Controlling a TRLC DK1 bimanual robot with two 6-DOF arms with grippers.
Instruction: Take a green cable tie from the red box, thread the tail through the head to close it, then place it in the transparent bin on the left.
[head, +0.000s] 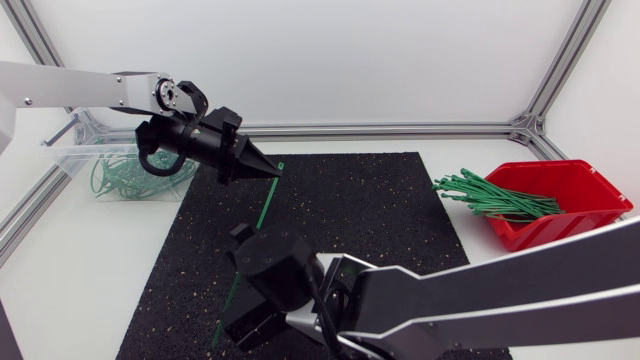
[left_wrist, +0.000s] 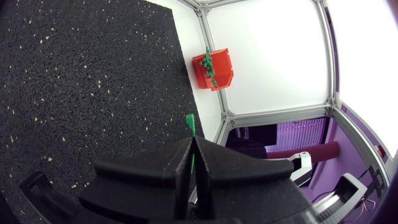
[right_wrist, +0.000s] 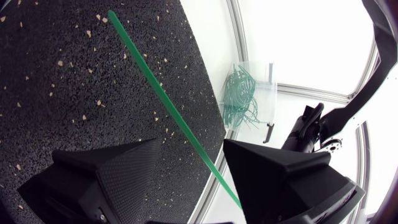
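Clamped in the left gripper (left_wrist: 193, 149): a green cable tie (left_wrist: 190, 124), tip poking out ahead. Below, speckled black mat (left_wrist: 93, 74). Beyond its edge, red box (left_wrist: 224, 72) holding more green ties.

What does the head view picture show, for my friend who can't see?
The left gripper pinches one end of a green tie over a black mat, with the open right gripper around its lower part. A red box of ties stands at right, a clear bin holding ties at left.
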